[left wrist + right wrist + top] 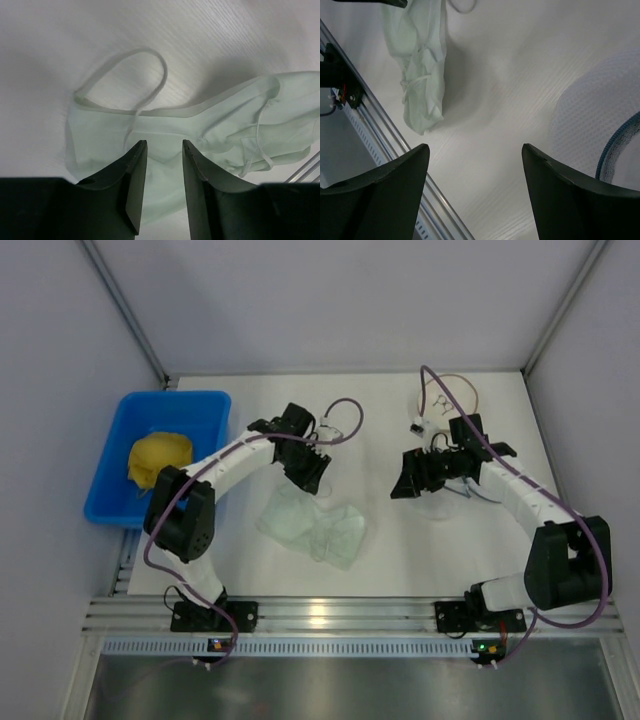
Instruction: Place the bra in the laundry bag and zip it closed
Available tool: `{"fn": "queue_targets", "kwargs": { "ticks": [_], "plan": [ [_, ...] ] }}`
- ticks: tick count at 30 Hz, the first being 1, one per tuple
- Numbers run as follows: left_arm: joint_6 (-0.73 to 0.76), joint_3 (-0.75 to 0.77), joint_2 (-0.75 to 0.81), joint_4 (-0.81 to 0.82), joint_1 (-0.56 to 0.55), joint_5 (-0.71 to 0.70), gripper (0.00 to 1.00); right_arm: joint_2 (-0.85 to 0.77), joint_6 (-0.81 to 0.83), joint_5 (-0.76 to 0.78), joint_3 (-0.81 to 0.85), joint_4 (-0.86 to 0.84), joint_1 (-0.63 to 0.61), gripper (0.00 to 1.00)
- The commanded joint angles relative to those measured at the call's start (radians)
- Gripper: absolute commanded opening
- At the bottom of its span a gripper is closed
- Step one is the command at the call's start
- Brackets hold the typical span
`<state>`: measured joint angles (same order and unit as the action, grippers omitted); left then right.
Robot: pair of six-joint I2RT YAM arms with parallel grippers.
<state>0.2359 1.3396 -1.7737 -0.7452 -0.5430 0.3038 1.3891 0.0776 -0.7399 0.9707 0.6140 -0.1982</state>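
Note:
The bra (318, 525) is pale mint-green and lies crumpled on the white table, centre front. It also shows in the left wrist view (200, 130), with a thin strap looped to its far side, and in the right wrist view (422, 65). My left gripper (310, 477) is open just above the bra's back edge; in the left wrist view (164, 145) its jaws stand a little apart over the fabric with nothing pinched. My right gripper (408, 483) is wide open and empty (475, 147). The laundry bag (595, 115), white mesh with a blue zipper rim, lies beside its right finger, largely hidden under the right arm from above.
A blue bin (215, 405) at the left holds a yellow cloth lump (160, 458). A white disc with a tan rim (455, 400) lies at the back right. An aluminium rail (320, 615) runs along the table's front edge, close to the bra.

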Motion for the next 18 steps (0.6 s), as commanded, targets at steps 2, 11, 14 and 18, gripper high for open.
{"fn": "queue_targets", "kwargs": {
  "ticks": [2,11,14,18],
  "plan": [
    [-0.09,0.066,0.095,0.026,0.156,0.101,0.41,0.001,0.011,-0.041,0.002,-0.01,-0.003,0.75],
    [-0.064,-0.272,0.238,-0.094,0.297,0.034,0.4,0.001,-0.027,-0.035,-0.079,-0.082,-0.072,0.75],
    [-0.087,-0.304,0.195,-0.094,0.314,0.04,0.4,0.008,-0.027,-0.03,-0.082,-0.083,-0.089,0.75],
    [-0.098,-0.257,0.116,-0.071,0.348,0.06,0.41,0.01,-0.025,-0.027,-0.087,-0.074,-0.098,0.75]
  ]
}}
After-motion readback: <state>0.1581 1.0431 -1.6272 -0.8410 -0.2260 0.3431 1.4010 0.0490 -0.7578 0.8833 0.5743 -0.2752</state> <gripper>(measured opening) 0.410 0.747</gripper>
